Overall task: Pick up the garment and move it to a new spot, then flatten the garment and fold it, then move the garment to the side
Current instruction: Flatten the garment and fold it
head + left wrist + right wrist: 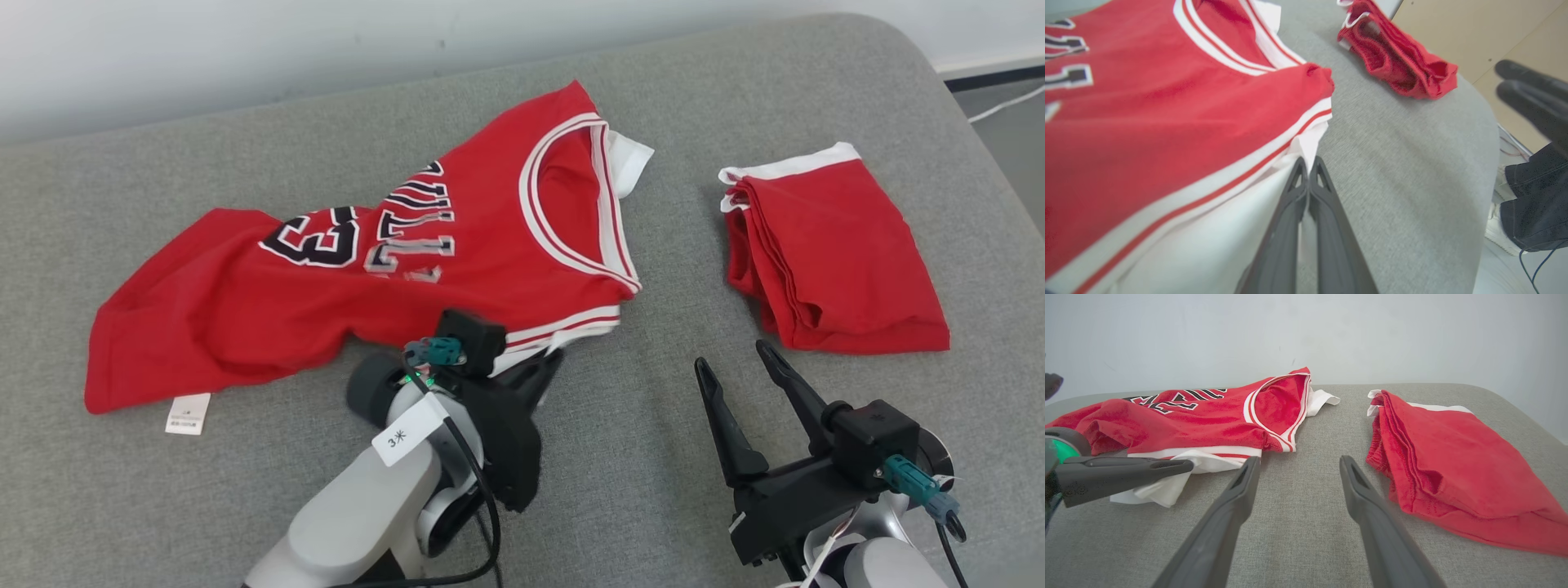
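Observation:
The garment [367, 278] is a red jersey with white trim and black lettering, lying rumpled across the left and middle of the grey cushion [637, 457]. My left gripper [555, 355] sits at its near right corner. In the left wrist view the left gripper [1308, 163] has its fingers pressed together on the white sleeve edge of the garment [1147, 122]. My right gripper [732, 355] stands open over bare cushion between the jersey and a folded red piece. In the right wrist view the right gripper [1299, 460] holds nothing, with the garment [1188, 412] to its left.
Folded red shorts [833, 253] with a white band lie on the right of the cushion, just beyond my right gripper. The cushion's rounded right edge drops to the floor [1012, 122]. A pale wall [245, 49] runs behind.

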Tool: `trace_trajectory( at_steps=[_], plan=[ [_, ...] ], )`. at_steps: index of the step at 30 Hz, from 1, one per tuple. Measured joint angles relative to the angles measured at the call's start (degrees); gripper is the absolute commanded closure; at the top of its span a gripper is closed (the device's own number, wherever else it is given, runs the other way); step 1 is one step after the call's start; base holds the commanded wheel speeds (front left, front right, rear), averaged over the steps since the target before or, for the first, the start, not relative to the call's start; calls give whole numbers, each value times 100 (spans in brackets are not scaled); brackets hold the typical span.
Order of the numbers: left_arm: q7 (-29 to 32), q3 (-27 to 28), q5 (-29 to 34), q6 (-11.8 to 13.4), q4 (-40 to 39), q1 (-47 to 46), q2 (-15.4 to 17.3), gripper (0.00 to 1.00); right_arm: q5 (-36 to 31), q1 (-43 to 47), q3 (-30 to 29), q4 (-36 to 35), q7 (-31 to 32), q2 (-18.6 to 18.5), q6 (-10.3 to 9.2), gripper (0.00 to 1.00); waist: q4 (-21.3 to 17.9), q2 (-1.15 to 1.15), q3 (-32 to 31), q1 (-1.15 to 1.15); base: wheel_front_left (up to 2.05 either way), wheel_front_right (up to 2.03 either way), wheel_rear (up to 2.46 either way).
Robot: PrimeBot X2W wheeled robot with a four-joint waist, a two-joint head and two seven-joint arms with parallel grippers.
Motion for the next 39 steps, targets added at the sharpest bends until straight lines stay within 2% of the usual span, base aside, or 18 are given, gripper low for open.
trace_trajectory(
  at_steps=[6,12,16,17,20,21,22,23,26,30,34,39],
  plan=[
    [-89,-181,-142,-196,-533,-150,-74,100,0,0,51,115,-35,37,1,0,33,0,-209,0,0,0,0],
    [-85,-328,-493,-246,-784,-385,-94,100,0,0,178,246,-53,109,25,0,-39,-1,-395,-1,0,0,0],
    [-148,-724,-1187,-242,-1245,-677,-54,100,0,-14,332,392,-47,137,110,0,-222,0,-506,-1,0,0,0],
    [-148,-724,-1187,-242,-1245,-677,-54,100,0,-14,332,392,-47,137,110,0,-222,0,-506,-1,0,0,0],
    [-233,-845,-1437,-78,-1292,-954,-73,100,-1,-32,393,427,-42,140,159,0,-361,0,-565,-1,0,0,0],
    [-279,-859,-1533,-19,-1283,-1029,-68,87,-1,-44,421,439,-41,146,160,0,-410,-1,-583,-1,0,0,0],
    [-319,-881,-1593,43,-1252,-1098,-67,61,-2,-67,441,460,-29,153,167,0,-458,-1,-599,-1,0,0,0],
    [-344,-913,-1631,120,-1185,-1163,-71,0,-2,-93,457,477,-26,155,167,0,-507,0,-616,-1,0,0,0],
    [-374,-1018,-1744,286,-931,-1342,-68,0,-2,-97,454,499,-26,157,167,0,-636,0,-659,-1,0,0,0],
    [-388,-1269,-1930,316,-753,-1407,-90,0,-1,-26,321,488,-60,115,158,0,-684,0,-700,-1,0,0,0],
    [-388,-1393,-2179,339,-673,-1405,-85,0,0,55,230,489,-81,53,148,0,-560,0,-713,-1,0,0,0],
    [-520,-1257,-2284,417,-498,-1405,-93,0,10,57,115,426,-136,-16,105,0,-321,0,-742,-1,0,0,0]
  ],
)
